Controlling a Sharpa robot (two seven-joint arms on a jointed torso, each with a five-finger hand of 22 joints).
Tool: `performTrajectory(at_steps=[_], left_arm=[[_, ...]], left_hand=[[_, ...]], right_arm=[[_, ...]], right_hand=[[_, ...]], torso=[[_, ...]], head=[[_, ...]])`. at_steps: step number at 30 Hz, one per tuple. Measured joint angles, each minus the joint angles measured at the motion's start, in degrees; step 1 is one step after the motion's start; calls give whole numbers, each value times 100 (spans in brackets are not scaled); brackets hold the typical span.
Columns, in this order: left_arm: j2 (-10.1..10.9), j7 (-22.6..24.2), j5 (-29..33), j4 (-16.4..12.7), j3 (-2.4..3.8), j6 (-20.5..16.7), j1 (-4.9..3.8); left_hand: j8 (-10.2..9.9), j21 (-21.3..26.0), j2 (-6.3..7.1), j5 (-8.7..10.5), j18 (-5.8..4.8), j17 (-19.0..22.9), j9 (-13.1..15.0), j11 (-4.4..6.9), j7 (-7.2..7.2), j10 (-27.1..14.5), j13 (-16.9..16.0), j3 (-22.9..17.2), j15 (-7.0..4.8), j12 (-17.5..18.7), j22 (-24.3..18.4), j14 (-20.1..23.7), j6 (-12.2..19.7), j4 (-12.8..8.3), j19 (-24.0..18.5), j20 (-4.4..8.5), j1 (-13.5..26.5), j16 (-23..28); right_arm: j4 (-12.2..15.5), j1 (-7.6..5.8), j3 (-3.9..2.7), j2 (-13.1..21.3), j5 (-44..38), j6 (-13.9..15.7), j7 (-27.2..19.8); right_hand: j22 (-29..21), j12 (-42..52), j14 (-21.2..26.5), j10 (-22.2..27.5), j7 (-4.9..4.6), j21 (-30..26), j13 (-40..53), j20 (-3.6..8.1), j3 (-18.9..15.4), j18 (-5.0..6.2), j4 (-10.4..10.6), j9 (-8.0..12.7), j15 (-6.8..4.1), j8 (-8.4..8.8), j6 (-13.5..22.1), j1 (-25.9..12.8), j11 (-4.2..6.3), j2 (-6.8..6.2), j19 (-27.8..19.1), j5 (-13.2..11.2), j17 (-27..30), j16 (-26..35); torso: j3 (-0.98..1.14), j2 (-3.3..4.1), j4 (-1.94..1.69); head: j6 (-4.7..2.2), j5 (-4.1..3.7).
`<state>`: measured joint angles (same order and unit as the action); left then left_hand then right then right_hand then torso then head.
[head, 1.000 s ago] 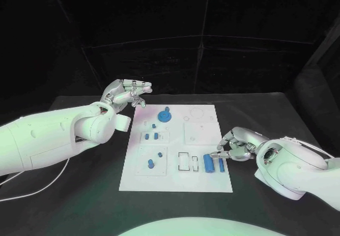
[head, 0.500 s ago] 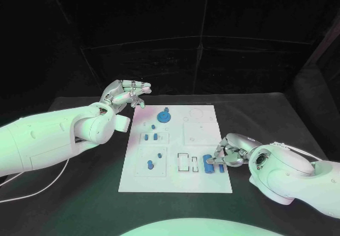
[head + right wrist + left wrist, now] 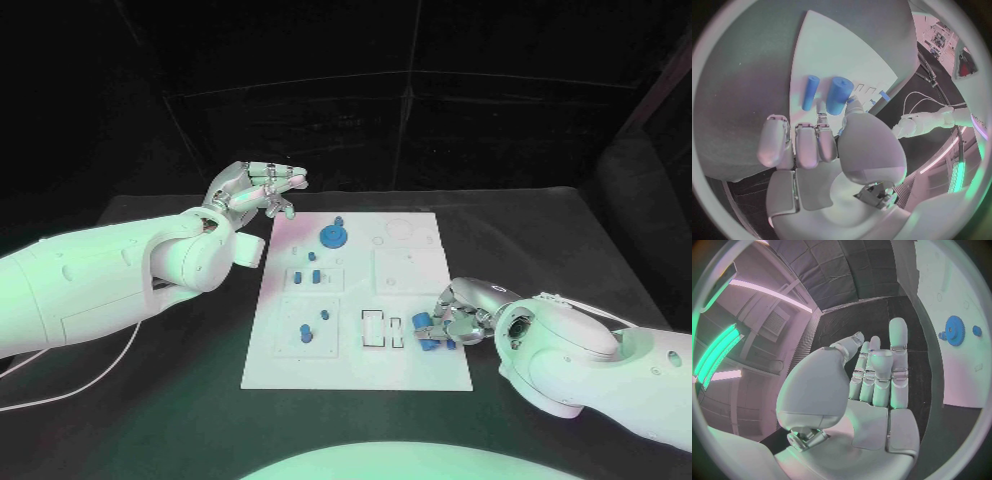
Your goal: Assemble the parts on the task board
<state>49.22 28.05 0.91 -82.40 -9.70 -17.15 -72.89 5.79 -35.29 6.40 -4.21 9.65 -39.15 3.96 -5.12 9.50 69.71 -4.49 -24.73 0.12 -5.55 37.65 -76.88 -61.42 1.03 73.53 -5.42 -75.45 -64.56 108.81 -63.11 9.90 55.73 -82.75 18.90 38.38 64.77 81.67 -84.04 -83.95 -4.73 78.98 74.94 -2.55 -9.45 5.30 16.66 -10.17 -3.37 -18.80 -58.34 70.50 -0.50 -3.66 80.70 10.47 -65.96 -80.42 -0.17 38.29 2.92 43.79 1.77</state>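
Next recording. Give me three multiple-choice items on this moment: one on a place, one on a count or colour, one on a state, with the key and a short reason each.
1. Where is the right hand?
A. Over the task board's near right part, at two blue cylinders
B. Off the table's far left corner
C. Over the blue gear

2. What colour is the gear at the board's far end?
A. Red
B. Blue
C. Yellow

3. What is the state of the left hand?
A. Holding the gear
B. Pressing on the board
C. Raised beside the board's far left corner, holding nothing

Key: 1 A, the right wrist view shows its fingertips at the thicker cylinder and the thinner cylinder. 2 B, it shows blue in the head and left wrist views. 3 C, its palm is bare in the left wrist view.
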Motion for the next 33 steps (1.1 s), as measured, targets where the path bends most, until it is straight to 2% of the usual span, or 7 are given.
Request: performTrajectory(at_steps=[7,14,19,26,33], left_arm=[[5,0,0,0,-1,1,2],[11,0,0,-2,-1,2,2],[21,0,0,-7,-1,4,2],[24,0,0,-10,-1,9,2],[24,1,0,-11,-1,12,2]], left_hand=[[0,0,0,0,0,0,0,0,0,0,0,0,0,0,0,0,0,0,0,0,0,0],[0,0,0,0,0,0,0,0,0,0,0,0,0,0,1,0,0,0,0,0,0,0],[0,0,0,0,0,0,0,0,0,0,0,15,0,0,1,0,0,16,0,0,0,0],[0,0,0,0,0,0,0,0,0,0,0,15,0,0,2,0,0,16,0,0,0,0],[0,0,0,0,0,0,0,0,0,0,0,15,0,0,0,0,0,16,0,0,0,0]], right_arm=[[-53,18,-16,-113,-104,-93,61],[-97,26,-24,-183,-185,-134,80],[-67,35,-25,-179,-211,-101,80],[121,64,-3,87,-138,182,44],[312,57,-13,165,122,624,-81]], right_hand=[[11,0,22,0,0,22,0,0,-16,1,-16,-57,-22,-68,-1,24,0,24,0,14,14,0],[31,0,0,-16,18,22,0,20,-48,1,-16,-226,-43,-234,18,158,23,47,20,223,15,0],[77,-1,8,-14,66,61,-1,40,-71,1,-24,-355,-77,-384,-15,288,69,166,40,468,11,0],[93,-113,14,2,108,62,-1,84,-89,2,-38,-480,-112,-517,-38,372,124,249,38,750,76,0],[106,-113,0,2,108,62,-1,83,-95,1,-32,-482,-126,-532,-39,416,124,294,38,755,76,0]], torso=[[-1,-2,-1],[-3,-3,-1],[-4,-4,3],[-3,-10,7],[-8,-14,-1]], head=[[14,13],[12,19],[8,-4],[-7,-21],[-48,-19]])
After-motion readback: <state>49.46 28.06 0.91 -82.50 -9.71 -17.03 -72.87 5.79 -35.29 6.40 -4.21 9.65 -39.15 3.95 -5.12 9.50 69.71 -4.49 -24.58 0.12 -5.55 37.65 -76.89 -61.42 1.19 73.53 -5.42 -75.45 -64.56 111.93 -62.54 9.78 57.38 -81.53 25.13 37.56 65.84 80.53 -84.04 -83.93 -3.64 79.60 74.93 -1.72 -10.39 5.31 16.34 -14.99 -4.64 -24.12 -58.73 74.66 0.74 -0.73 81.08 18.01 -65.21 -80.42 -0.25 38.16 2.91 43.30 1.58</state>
